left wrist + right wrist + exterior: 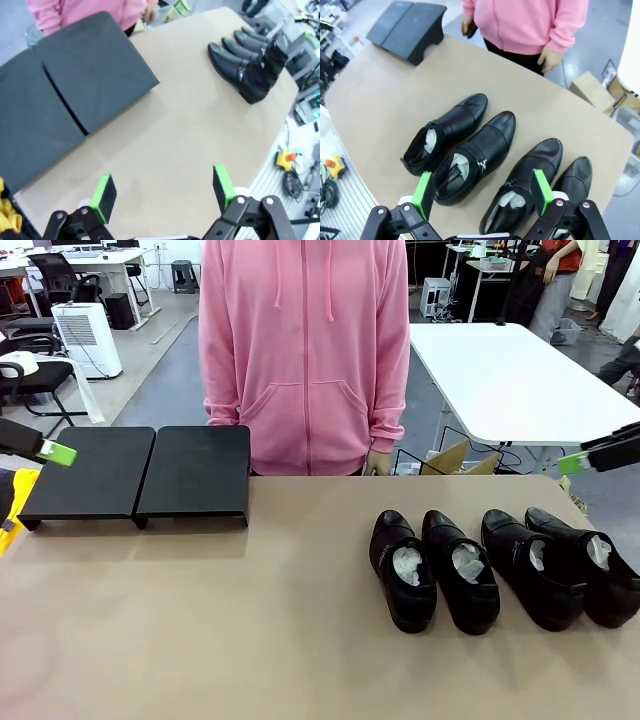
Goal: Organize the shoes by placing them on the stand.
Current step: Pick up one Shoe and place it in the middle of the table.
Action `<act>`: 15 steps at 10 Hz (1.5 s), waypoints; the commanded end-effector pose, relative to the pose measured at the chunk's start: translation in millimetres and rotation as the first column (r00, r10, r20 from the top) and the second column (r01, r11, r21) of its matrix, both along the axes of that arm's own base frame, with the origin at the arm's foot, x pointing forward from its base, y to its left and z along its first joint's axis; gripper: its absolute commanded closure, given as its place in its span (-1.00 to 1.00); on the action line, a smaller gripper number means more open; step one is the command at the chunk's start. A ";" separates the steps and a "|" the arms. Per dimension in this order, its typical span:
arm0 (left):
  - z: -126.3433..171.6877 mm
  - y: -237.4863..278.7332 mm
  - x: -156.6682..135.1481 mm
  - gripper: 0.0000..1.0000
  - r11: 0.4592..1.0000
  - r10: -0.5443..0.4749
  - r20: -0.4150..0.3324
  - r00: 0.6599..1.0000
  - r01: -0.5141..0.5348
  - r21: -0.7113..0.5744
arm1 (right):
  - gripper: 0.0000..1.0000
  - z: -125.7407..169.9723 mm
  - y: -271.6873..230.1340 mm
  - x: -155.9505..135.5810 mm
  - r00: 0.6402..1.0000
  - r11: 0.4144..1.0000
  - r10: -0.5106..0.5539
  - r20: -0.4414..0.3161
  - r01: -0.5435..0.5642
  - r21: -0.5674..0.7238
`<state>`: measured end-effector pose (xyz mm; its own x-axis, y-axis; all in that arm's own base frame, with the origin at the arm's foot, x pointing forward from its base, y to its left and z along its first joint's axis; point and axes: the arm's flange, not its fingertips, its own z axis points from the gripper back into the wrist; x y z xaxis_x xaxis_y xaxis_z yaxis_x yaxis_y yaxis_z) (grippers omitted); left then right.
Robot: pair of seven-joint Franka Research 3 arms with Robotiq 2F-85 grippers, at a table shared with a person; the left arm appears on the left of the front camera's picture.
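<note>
Near the shoes (485, 145), right pincer (482, 191) wide open, empty

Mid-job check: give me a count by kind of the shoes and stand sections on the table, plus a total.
Black shoes: 4
Black stand sections: 2
Total: 6

A grey floor (160, 370) runs behind the tan table (250, 620). A white table (520, 370) stands off its far right corner, a white boxy appliance (87, 337) and black office chairs (40, 378) off its far left, with white desks (95, 258) farther back
</note>
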<state>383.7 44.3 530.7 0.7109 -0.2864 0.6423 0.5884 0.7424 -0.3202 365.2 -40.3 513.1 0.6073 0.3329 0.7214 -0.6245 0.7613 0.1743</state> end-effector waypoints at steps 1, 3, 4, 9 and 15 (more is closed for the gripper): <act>0.4 -0.9 -6.7 -1.00 1.000 -0.003 0.025 1.000 0.004 -0.026 | -1.00 -3.0 -25.4 4.7 1.000 0.999 -0.004 -0.008 0.004 0.054; -0.5 1.6 -6.1 -1.00 0.998 0.004 -0.002 1.000 -0.004 -0.057 | -1.00 -3.9 -35.8 6.0 0.997 0.995 -0.069 -0.033 0.071 0.072; 2.5 8.5 -5.2 -1.00 0.999 0.023 0.007 1.000 -0.023 -0.026 | -1.00 -1.8 -28.8 -1.5 1.000 0.998 -0.024 -0.015 0.025 0.052; 2.5 8.5 -5.2 -1.00 0.999 0.023 0.007 1.000 -0.023 -0.026 | -1.00 -1.8 -28.8 -1.5 1.000 0.998 -0.024 -0.015 0.025 0.052; 2.5 8.5 -5.2 -1.00 0.999 0.023 0.007 1.000 -0.023 -0.026 | -1.00 3.2 -23.3 -12.4 0.999 0.997 0.043 -0.007 -0.042 0.060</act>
<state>376.8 51.2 533.0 0.7277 -0.2474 0.6397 0.5529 0.7635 -0.3337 353.8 -61.1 516.9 0.6268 0.3110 0.7144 -0.6277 0.7447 0.2266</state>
